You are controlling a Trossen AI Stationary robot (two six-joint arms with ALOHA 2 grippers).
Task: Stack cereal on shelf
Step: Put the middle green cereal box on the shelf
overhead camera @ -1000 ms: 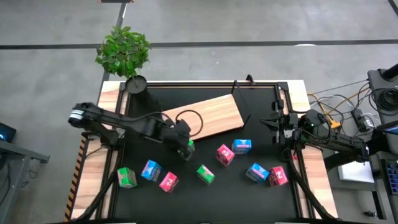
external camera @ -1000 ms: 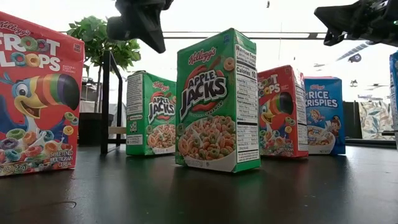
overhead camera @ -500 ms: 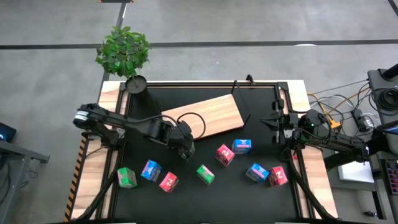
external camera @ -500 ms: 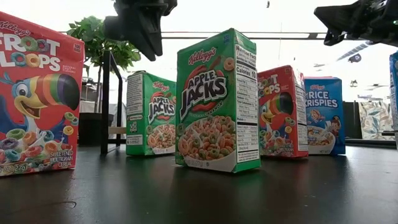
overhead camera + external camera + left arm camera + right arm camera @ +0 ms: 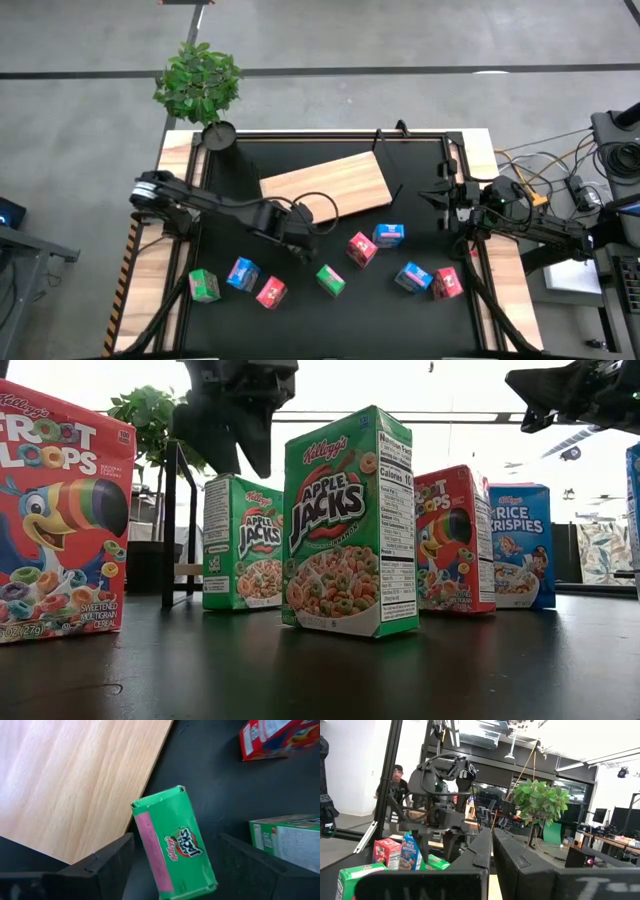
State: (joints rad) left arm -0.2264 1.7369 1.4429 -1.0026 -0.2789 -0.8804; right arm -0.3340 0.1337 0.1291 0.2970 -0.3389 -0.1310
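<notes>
Green cereal box (image 5: 175,845) is standing upright between the spread fingers of your left pincer (image 5: 300,236), just off the shelf (image 5: 325,187) edge; centre on its long sides before you are closing. Rightward, another green box (image 5: 330,279) is crowding you. The right pincer (image 5: 444,197), pressed together, is waiting at the tabletop's edge.

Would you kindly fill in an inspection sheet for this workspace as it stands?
Surface: black mat.
Job's things: wooden shelf board bare, angled; eight cereal boxes on the mat, e.g. green box; ninth, a green box, standing upright between the open left claw fingers beside the board.
Clutter: potted plant at a far corner.
Claws: right claw shut, parked at the table's right edge.
Cables: loop on the board; bundle right.
Surroundings: person behind.
</notes>
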